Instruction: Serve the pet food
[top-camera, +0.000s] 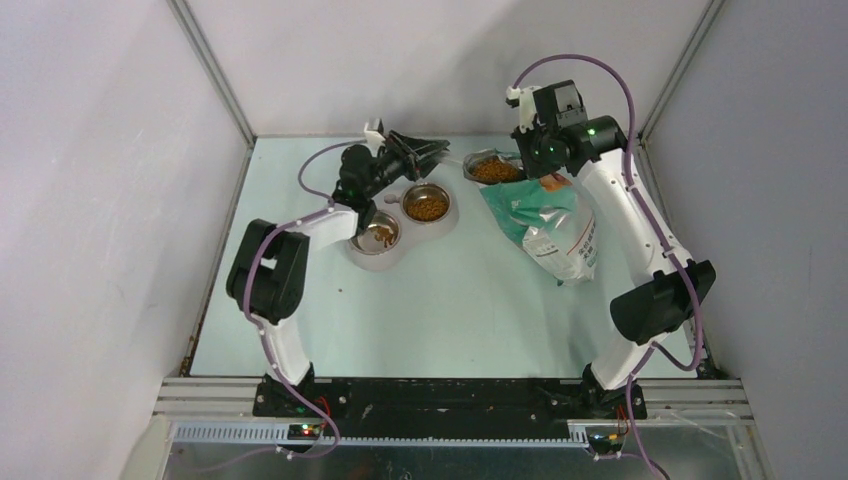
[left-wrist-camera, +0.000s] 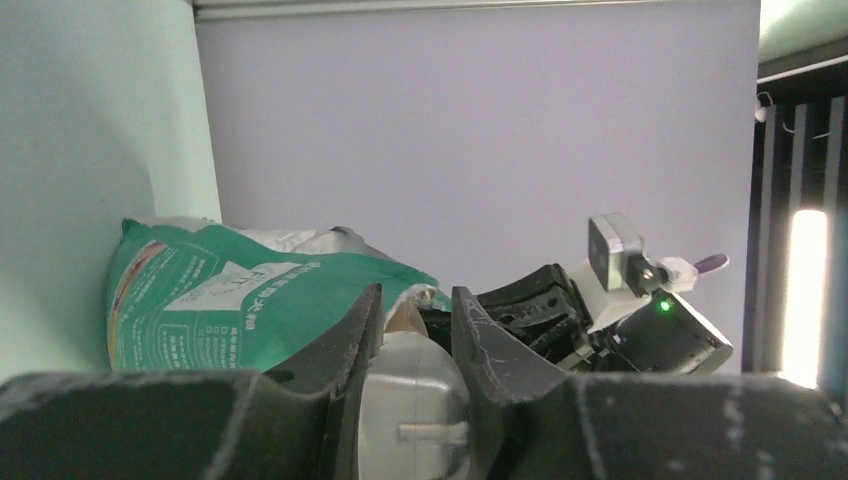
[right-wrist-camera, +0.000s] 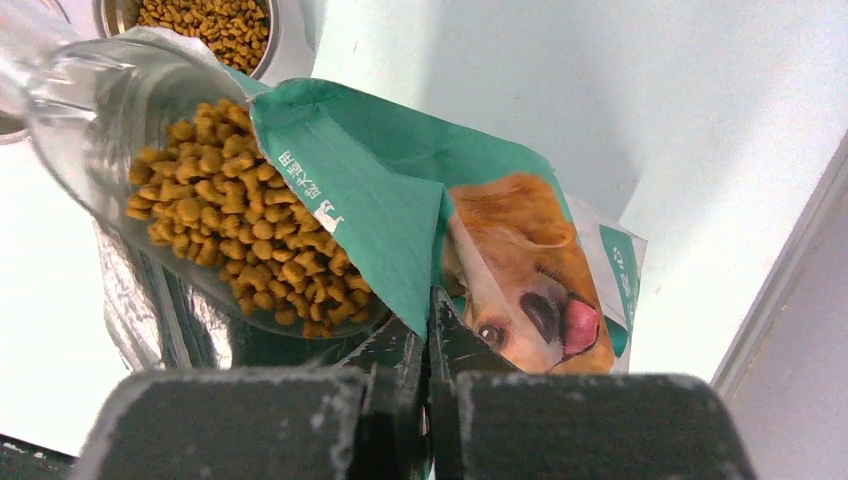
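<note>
Grey panels wall in a pale green table (top-camera: 450, 310) that carries a white feeder base (top-camera: 372, 262) with two steel bowls. The far bowl (top-camera: 427, 187) is well filled with kibble. The near bowl (top-camera: 399, 237) holds only a thin scatter and is partly covered from above by the left arm. To the right lies a teal-green and white bag (top-camera: 545, 225), its mouth turned toward the back wall.

The overhead camera gives the whole layout but hides the right arm's fingers under its own wrist. The right wrist camera fills that gap: the right gripper (right-wrist-camera: 430, 315) is pinched tight on the edge of the bag's opened mouth, beside a printed dog's face. The left wrist camera shows the left gripper (left-wrist-camera: 417, 300) clamped on the pale handle of a clear scoop (left-wrist-camera: 410, 410), with the bag behind it and the right arm's wrist beyond. The scoop's load is out of sight in that view.

The pet food (right-wrist-camera: 240, 230) fills the scoop's cup at the bag's mouth. It sits just up and left of the right gripper's fingertips, and at the far end of the handle from the left gripper. More of it lies in both bowls.
</note>
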